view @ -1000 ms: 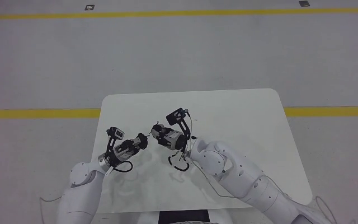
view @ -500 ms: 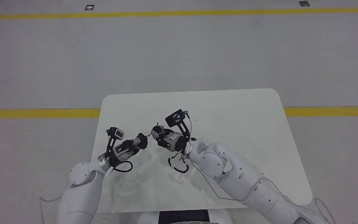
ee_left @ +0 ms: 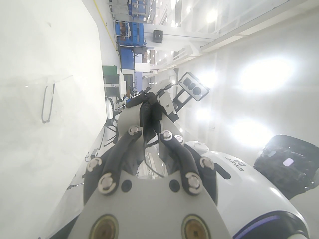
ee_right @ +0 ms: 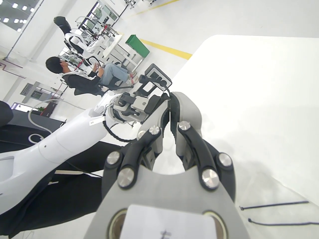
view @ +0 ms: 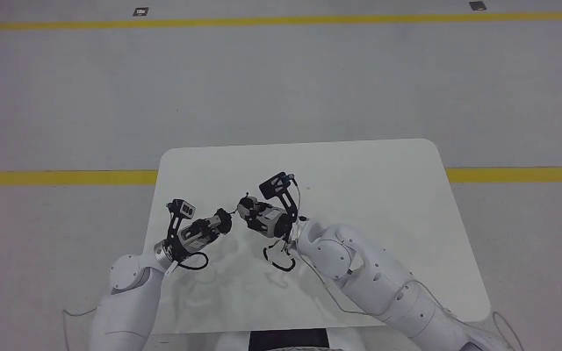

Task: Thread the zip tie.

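Note:
Above the white table [view: 378, 175], left of its middle, my two grippers meet tip to tip. My left gripper [view: 226, 218] [ee_left: 149, 101] is shut, and a thin black strand, the zip tie [ee_left: 152, 166], runs back between its fingers. My right gripper [view: 243, 211] [ee_right: 170, 106] faces it, pads pressed together. A short dark piece of the zip tie [view: 234, 213] bridges the two tips. The pads hide how each end is held.
A second black zip tie [view: 279, 255] [ee_left: 47, 103] [ee_right: 274, 204], bent into a narrow loop, lies loose on the table under my right forearm. Bare tabletop [ee_right: 249, 88] stretches to the right and far side. The table's left edge is close to my left arm.
My right arm has shifted slightly. Both grippers stay shut and tip to tip in the same spot.

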Action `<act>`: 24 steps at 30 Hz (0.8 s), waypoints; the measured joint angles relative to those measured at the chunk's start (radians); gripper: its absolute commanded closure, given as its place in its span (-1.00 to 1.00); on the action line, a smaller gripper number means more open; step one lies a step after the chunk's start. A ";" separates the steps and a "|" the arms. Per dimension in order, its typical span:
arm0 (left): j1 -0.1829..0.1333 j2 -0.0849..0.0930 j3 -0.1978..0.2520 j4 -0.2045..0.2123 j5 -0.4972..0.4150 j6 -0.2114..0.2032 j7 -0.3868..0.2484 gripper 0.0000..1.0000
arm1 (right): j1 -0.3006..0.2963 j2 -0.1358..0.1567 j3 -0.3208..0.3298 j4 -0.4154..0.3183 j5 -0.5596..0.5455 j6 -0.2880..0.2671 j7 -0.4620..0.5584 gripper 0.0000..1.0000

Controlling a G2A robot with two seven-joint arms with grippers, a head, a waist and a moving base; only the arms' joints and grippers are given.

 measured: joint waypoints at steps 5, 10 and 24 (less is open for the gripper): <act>0.000 0.000 0.000 0.000 0.000 0.000 0.000 1.00 | -0.004 -0.005 0.005 0.002 -0.004 0.007 0.005 1.00; 0.000 0.000 0.000 0.000 0.000 0.000 0.000 1.00 | -0.006 -0.010 0.007 0.006 -0.005 0.011 0.017 1.00; 0.000 0.000 0.000 0.000 0.000 0.000 0.000 1.00 | -0.017 -0.019 0.027 -0.002 -0.014 0.013 0.034 1.00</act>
